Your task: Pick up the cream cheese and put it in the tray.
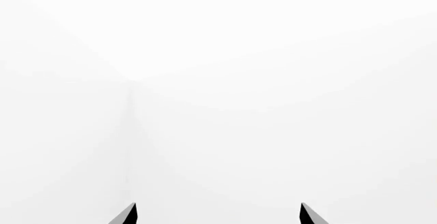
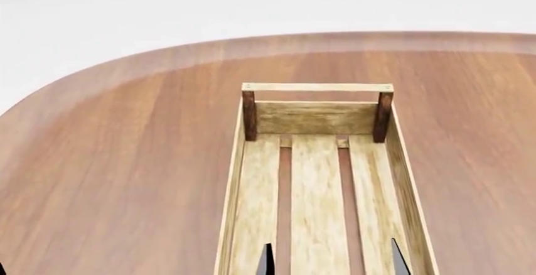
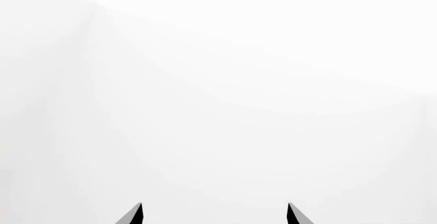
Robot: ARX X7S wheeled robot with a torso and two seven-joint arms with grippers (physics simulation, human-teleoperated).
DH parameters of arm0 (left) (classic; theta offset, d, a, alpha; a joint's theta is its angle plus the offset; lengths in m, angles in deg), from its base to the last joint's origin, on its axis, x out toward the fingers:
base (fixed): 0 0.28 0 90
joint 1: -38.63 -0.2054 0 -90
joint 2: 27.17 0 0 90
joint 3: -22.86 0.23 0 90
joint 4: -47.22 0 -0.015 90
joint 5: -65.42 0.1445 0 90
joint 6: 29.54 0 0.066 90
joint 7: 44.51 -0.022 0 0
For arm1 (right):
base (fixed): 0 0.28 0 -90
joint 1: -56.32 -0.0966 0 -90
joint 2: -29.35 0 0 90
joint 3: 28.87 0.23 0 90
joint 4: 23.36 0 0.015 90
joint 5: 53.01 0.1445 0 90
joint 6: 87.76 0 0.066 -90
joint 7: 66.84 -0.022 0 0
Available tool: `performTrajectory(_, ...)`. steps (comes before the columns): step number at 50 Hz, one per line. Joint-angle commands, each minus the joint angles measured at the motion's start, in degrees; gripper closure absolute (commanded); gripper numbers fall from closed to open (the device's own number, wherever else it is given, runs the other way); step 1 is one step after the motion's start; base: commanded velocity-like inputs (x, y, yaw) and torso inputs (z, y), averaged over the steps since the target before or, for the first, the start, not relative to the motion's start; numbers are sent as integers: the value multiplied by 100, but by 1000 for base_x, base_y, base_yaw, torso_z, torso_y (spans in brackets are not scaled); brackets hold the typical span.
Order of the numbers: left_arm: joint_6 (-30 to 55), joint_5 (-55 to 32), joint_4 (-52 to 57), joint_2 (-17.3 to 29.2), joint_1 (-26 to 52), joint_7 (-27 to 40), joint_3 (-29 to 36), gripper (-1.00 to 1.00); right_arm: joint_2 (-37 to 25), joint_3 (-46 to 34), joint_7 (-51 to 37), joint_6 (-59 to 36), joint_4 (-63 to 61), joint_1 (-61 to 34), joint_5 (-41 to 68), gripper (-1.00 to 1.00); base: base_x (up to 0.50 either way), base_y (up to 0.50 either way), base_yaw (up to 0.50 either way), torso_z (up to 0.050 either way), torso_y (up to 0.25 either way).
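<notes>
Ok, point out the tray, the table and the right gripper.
tray [image 2: 317,122], head view, on its far end wall.
table [image 2: 125,149], head view, on bare wood beside the tray.
right gripper [image 3: 214,215], right wrist view, midway between its fingertips.

The head view looks forward and steeply down from above onto a rounded wooden table [image 2: 125,162], close enough that the tray [image 2: 317,119] runs off the picture's lower edge; beyond the table's far rim lies plain white. 2 dark fingertips [image 2: 265,259] poke up at that lower edge. The left wrist view faces only blank white, with 2 dark fingertips [image 1: 126,215] at its border. The right wrist view likewise faces white past its own fingertips [image 3: 133,215]. Neither wrist view shares table or tray with the head view.
</notes>
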State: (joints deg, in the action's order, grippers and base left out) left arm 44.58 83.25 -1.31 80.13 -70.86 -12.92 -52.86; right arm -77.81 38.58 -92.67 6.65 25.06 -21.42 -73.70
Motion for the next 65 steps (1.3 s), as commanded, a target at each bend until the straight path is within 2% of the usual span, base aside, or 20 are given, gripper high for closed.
performTrajectory(1,-5,-5,-10,28,1,33,12,-100,-19,-16,-15,-14,-3,-9,70,-100,188,0,0,0,0)
performTrajectory(22,-10,85,-39,54,16,97,52,-100,-60,-22,-78,1,10,-29,178,-100,150,0,0,0,0)
performTrajectory(46,29,12,12,112,20,142,51,-100,-85,83,-232,-110,-83,20,73,-100,1,0,0,0,0)
performTrajectory(52,7,-5,17,127,12,162,60,-100,-88,346,-239,-385,-328,-41,141,-100,0,0,0,0,0)
performTrajectory(65,31,-93,136,183,-10,211,-32,-100,71,1233,-13,-1788,-1209,-527,286,-100,0,0,0,0,0)
